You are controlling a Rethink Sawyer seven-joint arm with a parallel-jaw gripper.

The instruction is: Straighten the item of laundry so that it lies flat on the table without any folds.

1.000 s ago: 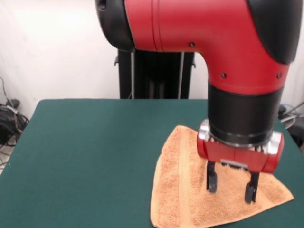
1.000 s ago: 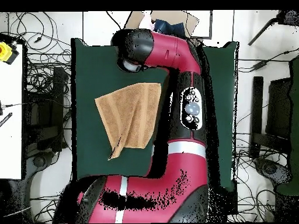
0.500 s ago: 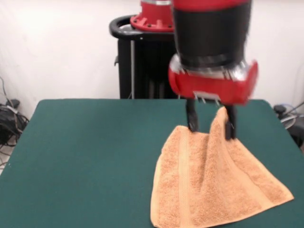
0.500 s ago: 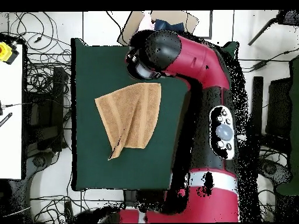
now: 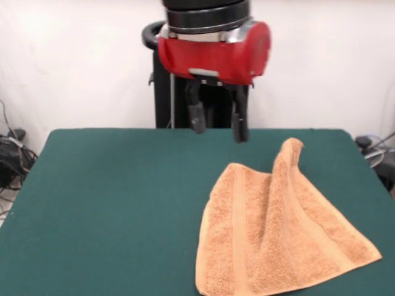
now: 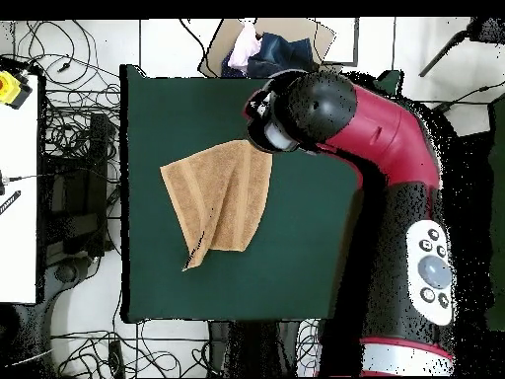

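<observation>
The light orange-tan terry towel (image 5: 278, 234) lies on the right front part of the dark green table (image 5: 111, 203). One corner stands up in a peaked fold at its far side, with a ridge running down from it. In the overhead view the towel (image 6: 219, 197) lies at the table's left, tapering to a point at the bottom. My gripper (image 5: 217, 123) is open and empty. It hangs above the table's near part, up and to the left of the raised corner, clear of the towel. In the overhead view the arm (image 6: 306, 109) hides the gripper.
The black pedestal (image 5: 185, 92) stands behind the table's far edge. Cables lie on the floor at the left (image 5: 12, 154). In the overhead view a white bench (image 6: 20, 178) stands left of the table, and cloths lie on a box (image 6: 266, 44) beyond the top edge.
My gripper has let go of the towel's corner, risen and moved left. The lifted corner stays standing in a peak.
</observation>
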